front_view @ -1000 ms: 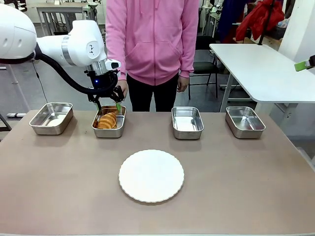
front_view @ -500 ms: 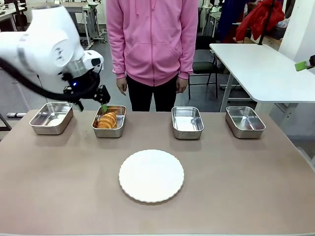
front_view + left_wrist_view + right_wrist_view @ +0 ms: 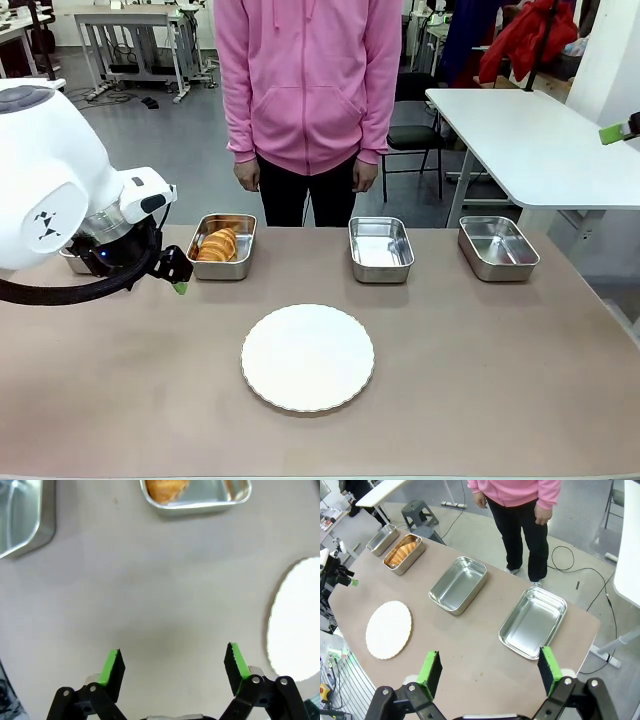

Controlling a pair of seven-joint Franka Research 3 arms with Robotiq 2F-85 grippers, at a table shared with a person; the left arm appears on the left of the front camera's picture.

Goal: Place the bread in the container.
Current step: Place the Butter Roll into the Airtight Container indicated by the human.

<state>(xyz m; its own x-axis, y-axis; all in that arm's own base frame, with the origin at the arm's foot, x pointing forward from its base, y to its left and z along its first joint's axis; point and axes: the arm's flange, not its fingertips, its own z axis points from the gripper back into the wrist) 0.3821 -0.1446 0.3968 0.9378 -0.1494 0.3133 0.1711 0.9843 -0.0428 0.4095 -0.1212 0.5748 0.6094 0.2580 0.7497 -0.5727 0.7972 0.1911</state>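
— Starting at the fingers: how do they stand?
— Left gripper (image 3: 172, 662) has its green pads (image 3: 111, 665) spread wide with nothing between them, over bare worktop (image 3: 480, 380) near the left edge. Right gripper (image 3: 487, 672) gapes just as wide — empty, high above the right end.
— And the bread (image 3: 219, 244)?
— Lying in the container (image 3: 221, 270), second pan from the left along the far edge, apart from the left gripper.
— Anything else?
— A white plate (image 3: 308, 357) sits mid-worktop; a person (image 3: 308, 90) in pink stands beyond the far edge.

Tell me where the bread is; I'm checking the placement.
In the front view the bread lies inside the container, second pan from the left.
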